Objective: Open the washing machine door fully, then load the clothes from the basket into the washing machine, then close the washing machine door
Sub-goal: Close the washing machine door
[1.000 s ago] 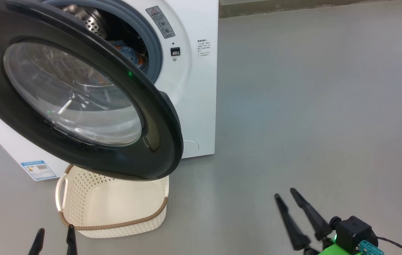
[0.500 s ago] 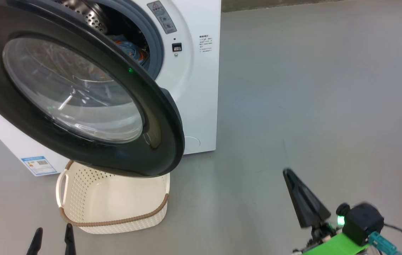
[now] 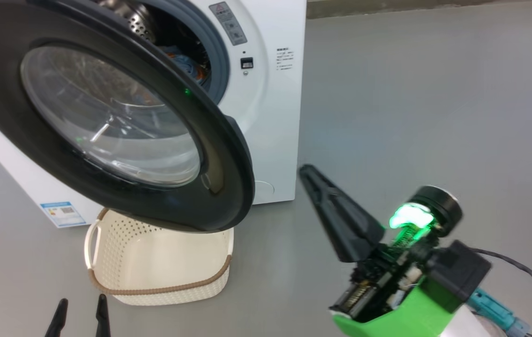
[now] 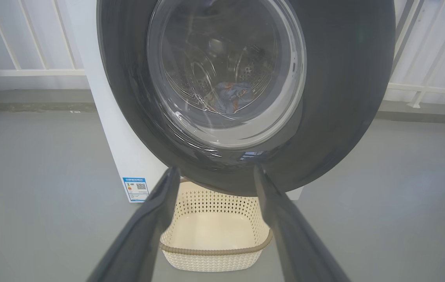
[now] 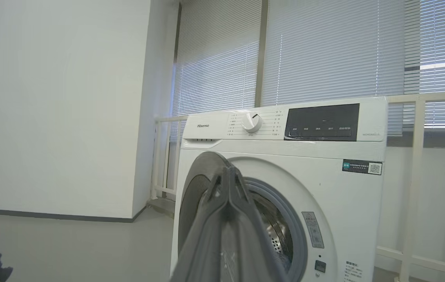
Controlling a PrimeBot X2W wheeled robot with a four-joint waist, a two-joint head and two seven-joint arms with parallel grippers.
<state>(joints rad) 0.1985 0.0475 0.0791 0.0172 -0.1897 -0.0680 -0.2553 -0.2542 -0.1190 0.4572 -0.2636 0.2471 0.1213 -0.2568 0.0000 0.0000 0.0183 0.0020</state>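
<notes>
The white washing machine point(image 3: 275, 117) stands with the washing machine door point(image 3: 219, 154) swung out; its glossy black ring and glass bowl face me. The clothes point(image 3: 188, 65) lie inside the steel drum, a blue and orange bundle also seen through the door glass point(image 4: 228, 96). Below the door sits the cream basket point(image 3: 163, 289), with nothing in it. My right gripper point(image 3: 306, 171) is shut on nothing, raised to the right of the door's free edge and apart from it; its joined tips point(image 5: 228, 170) point at the machine. My left gripper point(image 3: 82, 300) hangs low and open before the basket point(image 4: 214, 250).
Grey floor point(image 3: 434, 93) spreads wide to the right of the machine. A white railing point(image 5: 414, 188) and window blinds point(image 5: 324, 51) stand behind it, with a plain wall point(image 5: 58, 98) to its left. A dark cable point(image 3: 523, 271) trails from my right wrist.
The right gripper's fingers closed together, and the arm rose and moved forward-left toward the door's free edge. The left gripper stayed put; the head camera shifted slightly.
</notes>
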